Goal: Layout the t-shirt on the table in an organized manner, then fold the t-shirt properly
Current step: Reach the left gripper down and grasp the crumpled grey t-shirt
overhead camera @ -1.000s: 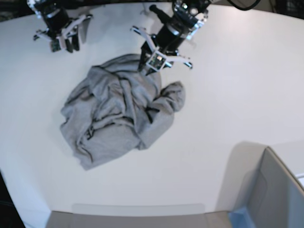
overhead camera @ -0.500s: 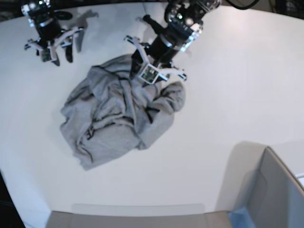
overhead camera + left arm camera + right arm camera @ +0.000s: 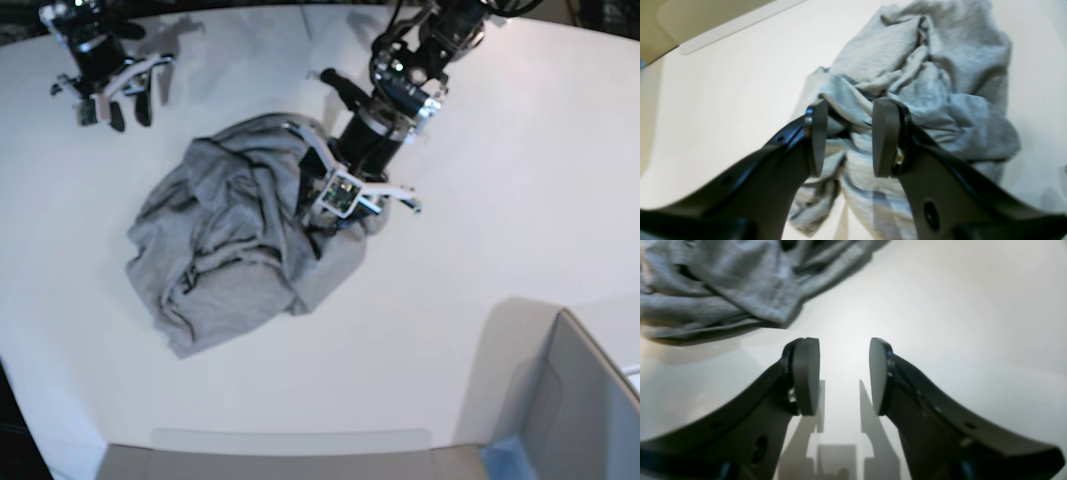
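No readable text, labels or numbers on any surface.

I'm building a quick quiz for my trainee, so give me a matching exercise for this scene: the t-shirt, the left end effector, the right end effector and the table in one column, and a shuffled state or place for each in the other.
Column one:
1. t-shirt
2. left end effector
3. right end effector
4. table

Column two:
A. open over bare white surface, beside the cloth
B. crumpled in a grey heap
C. white, carrying everything
D. open, fingers in the air well above the cloth

Pairs: 1-B, 2-D, 3-A, 4-C
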Action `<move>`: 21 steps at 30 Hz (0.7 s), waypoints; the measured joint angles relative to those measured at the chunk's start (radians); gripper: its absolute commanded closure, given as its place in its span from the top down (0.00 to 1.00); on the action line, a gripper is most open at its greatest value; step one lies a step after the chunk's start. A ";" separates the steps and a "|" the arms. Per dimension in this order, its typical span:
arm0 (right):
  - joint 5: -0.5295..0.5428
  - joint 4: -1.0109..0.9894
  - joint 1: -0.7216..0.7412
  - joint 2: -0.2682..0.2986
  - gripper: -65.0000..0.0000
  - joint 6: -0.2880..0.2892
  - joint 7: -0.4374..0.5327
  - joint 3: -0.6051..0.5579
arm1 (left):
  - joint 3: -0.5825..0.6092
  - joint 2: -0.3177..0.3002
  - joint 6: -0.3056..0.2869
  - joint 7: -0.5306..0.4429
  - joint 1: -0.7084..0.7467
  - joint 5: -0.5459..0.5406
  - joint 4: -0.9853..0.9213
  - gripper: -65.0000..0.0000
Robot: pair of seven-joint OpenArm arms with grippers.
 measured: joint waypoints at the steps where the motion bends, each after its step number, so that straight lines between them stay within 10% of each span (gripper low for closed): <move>1: 0.000 0.000 0.000 0.000 0.38 -0.003 -0.002 0.000 | 0.002 0.000 -0.002 0.000 -0.002 -0.028 0.000 0.36; 9: -0.001 0.000 -0.003 -0.027 0.38 -0.003 -0.002 -0.002 | -0.127 -0.008 0.003 -0.016 -0.076 -0.274 -0.050 0.36; 21: -0.001 0.000 -0.016 -0.025 0.38 -0.003 -0.002 -0.002 | -0.147 -0.073 0.006 0.066 -0.138 -0.275 -0.193 0.36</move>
